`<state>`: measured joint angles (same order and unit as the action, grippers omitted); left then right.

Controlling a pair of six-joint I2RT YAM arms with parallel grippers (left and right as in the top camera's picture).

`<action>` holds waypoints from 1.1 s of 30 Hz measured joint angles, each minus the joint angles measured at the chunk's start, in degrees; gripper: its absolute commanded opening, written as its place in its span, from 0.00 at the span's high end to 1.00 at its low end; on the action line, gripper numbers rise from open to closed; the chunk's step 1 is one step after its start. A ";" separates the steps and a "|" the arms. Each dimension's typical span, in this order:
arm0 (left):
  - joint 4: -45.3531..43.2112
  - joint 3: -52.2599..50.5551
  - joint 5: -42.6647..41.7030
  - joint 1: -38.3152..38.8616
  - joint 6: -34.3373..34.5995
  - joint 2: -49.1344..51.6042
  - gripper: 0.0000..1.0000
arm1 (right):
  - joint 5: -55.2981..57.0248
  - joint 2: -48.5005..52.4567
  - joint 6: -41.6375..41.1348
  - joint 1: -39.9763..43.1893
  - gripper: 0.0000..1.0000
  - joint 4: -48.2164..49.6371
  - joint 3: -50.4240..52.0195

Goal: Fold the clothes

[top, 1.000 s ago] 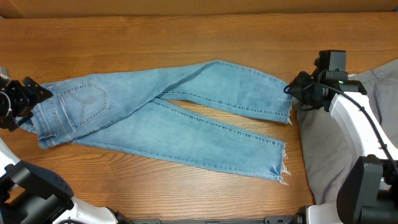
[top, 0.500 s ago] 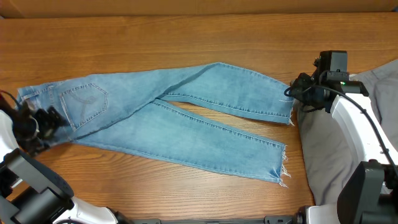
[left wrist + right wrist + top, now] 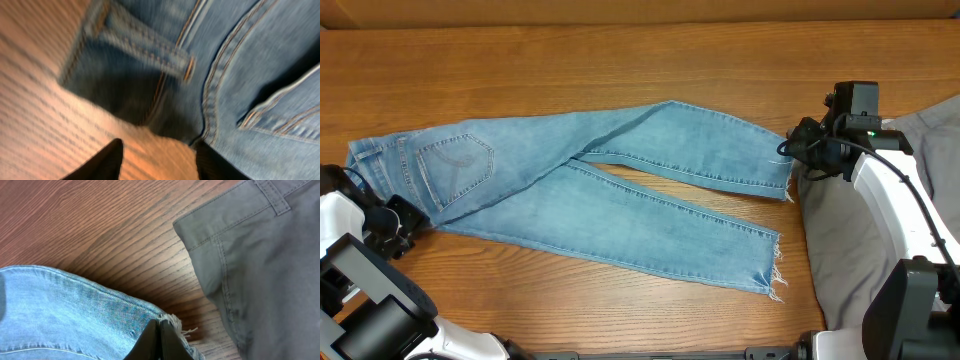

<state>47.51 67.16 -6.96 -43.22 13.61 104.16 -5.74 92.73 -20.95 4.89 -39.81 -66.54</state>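
The jeans lay flat across mid-frame, long axis left to right, waistband at the left and frayed hems at the right beside the grey trousers. The left gripper, fingers parted over bare wood and holding nothing, sat just below the waistband corner, toward lower left; the right gripper was clenched on the upper leg's hem. The table showed bare wood along the upper frame.

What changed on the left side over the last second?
The left claw came down beside the jeans at the waistband and began to close; the waistband now lies flatter. The right claw stays shut on the leg hem; the trousers are unmoved.
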 measured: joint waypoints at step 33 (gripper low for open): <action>-2.89 3.08 -1.25 -0.04 1.07 0.00 0.96 | 0.20 0.00 2.43 0.00 0.96 1.51 0.00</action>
<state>44.62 70.24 -8.21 -43.27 14.68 104.16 -5.54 92.73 -18.52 4.89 -38.30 -66.54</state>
